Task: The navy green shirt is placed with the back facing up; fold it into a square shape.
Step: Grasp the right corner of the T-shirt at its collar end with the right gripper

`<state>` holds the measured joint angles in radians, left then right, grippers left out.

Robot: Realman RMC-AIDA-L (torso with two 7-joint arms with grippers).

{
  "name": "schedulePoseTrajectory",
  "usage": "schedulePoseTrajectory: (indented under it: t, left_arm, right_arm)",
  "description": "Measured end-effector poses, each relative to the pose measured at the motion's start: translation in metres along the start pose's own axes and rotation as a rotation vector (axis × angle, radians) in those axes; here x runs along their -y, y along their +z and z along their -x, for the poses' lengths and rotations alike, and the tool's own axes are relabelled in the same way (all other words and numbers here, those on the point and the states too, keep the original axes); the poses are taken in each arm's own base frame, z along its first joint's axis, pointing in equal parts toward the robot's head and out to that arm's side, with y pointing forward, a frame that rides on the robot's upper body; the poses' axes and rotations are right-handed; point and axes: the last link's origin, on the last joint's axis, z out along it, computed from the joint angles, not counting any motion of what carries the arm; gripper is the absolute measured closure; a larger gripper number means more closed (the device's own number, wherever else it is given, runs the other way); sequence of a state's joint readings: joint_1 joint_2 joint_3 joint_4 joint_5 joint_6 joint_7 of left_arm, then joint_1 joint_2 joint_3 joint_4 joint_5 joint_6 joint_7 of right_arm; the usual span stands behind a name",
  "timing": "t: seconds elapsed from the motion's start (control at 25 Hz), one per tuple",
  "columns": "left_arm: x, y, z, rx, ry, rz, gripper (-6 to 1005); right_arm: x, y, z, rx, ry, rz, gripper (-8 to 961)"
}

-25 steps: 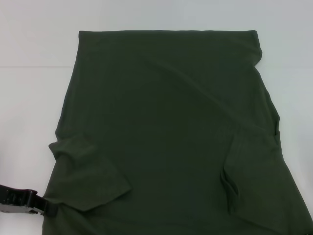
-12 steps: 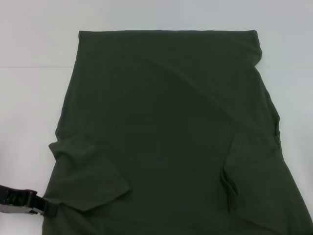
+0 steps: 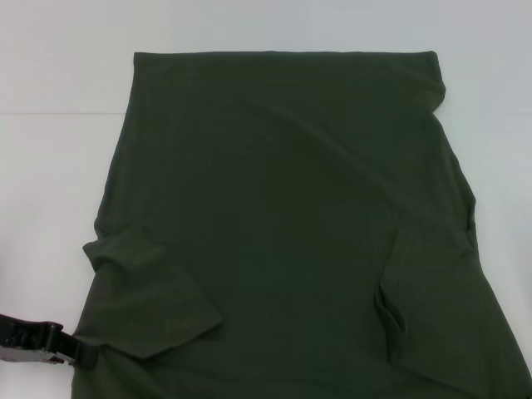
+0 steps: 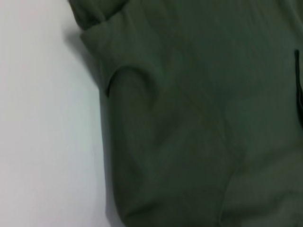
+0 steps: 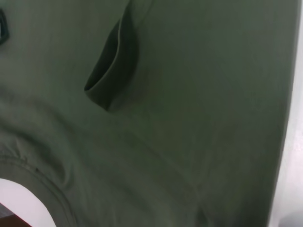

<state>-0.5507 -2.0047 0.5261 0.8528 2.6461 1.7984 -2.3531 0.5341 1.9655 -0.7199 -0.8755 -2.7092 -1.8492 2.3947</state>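
bright even light, blurred wrist views

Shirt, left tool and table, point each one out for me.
navy green shirt (image 3: 283, 208), head view, middle of its plain back.
left tool (image 3: 79, 351), head view, dark tip at the shirt's near left edge.
table (image 3: 50, 166), head view, bare white top left of the shirt.

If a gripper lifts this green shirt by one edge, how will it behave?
The navy green shirt will probably drape and sag: it lies flat with soft wrinkles. Both folded-in sleeves, like the left sleeve, would likely flop open. Pushed across the white table, it should bunch rather than slide.
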Motion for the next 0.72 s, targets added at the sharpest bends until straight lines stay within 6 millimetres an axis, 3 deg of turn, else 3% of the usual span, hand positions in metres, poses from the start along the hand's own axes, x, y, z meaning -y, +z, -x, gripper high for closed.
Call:
schedulePoseTrajectory:
  t: [0.72]
  left_arm:
    - [0.0012,-0.0016,0.0003,-0.009,-0.004,0.001,946]
  right_arm:
    - [-0.0055,0.0059,0.0038,-0.013,-0.021,0.004,8]
